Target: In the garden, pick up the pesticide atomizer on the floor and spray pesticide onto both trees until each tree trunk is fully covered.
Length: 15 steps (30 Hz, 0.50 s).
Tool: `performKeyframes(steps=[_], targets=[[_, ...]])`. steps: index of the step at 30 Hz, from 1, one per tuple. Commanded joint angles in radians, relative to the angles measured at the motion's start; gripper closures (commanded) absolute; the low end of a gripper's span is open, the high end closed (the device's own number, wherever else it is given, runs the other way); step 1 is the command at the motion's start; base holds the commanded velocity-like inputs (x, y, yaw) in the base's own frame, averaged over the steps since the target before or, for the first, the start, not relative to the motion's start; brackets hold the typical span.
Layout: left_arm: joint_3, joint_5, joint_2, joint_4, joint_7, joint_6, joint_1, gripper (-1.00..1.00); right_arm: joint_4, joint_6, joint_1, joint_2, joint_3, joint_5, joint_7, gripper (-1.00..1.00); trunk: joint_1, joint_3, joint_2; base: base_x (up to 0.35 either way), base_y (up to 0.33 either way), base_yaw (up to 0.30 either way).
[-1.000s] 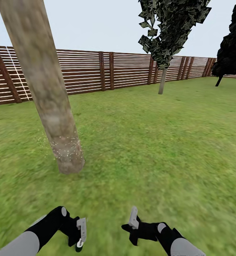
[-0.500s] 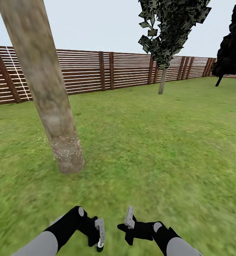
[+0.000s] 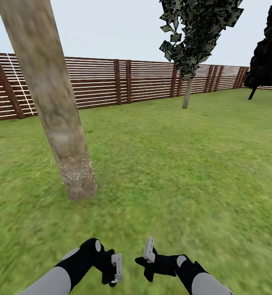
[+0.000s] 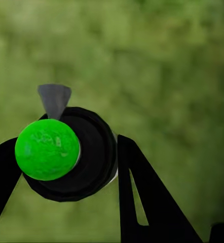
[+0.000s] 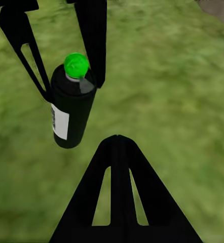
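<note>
Robot holds pesticide atomizer [image 5: 71, 104] over garden lawn [image 3: 185, 164], tree trunk [image 3: 54, 102] ahead to its left.

The left gripper [image 5: 66, 61] pinches the black, green-capped can at the neck, above open grass; white specks dot the trunk's base. The right gripper [image 3: 149, 254] sits just beside it; whether its fingers are spread cannot be told. Clear lawn runs to the slatted fence [image 3: 99, 82], past a thin conifer [image 3: 189, 49].

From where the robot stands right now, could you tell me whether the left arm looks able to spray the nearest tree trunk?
Probably yes. The left end effector is shut on the atomizer, and open grass lies between it and the tree trunk. Where the nozzle points, I cannot tell.
</note>
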Motion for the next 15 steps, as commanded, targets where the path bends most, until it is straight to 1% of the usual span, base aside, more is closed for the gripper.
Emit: performKeyframes(steps=[1, 3, 6, 8, 11, 15], targets=[[-0.001, 0.001, 0.000, -0.002, -0.002, 0.010, 0.000, 1.00, -0.002, -0.002, 0.000, 0.001, -0.009, 0.006, 0.006, 1.00, 0.000, -0.001, 0.000, 0.000, 0.000, 0.000], [-0.001, 0.003, -0.002, -0.002, 0.004, 0.009, 0.000, 1.00, -0.001, -0.003, -0.001, 0.001, -0.009, 0.006, 0.006, 1.00, 0.000, -0.001, 0.000, 0.000, 0.000, 0.000], [0.000, 0.005, -0.014, -0.002, 0.007, 0.008, 0.000, 1.00, -0.001, -0.003, -0.001, 0.001, -0.009, 0.006, 0.006, 1.00, 0.000, -0.001, 0.000, 0.000, 0.000, 0.000], [0.003, 0.009, -0.031, -0.001, 0.050, 0.006, 0.001, 1.00, -0.001, -0.003, -0.002, 0.001, -0.009, 0.006, 0.006, 1.00, 0.000, -0.001, 0.000, 0.000, 0.000, 0.000], [0.004, 0.012, -0.036, -0.002, 0.056, 0.006, 0.001, 1.00, -0.001, -0.003, -0.002, 0.001, -0.009, 0.006, 0.006, 1.00, 0.000, -0.001, 0.000, 0.000, 0.000, 0.000], [0.004, 0.013, -0.062, 0.000, 0.059, 0.006, 0.002, 1.00, -0.001, -0.003, -0.002, 0.001, -0.009, 0.006, 0.006, 1.00, 0.000, -0.001, 0.000, 0.000, 0.000, 0.000]])
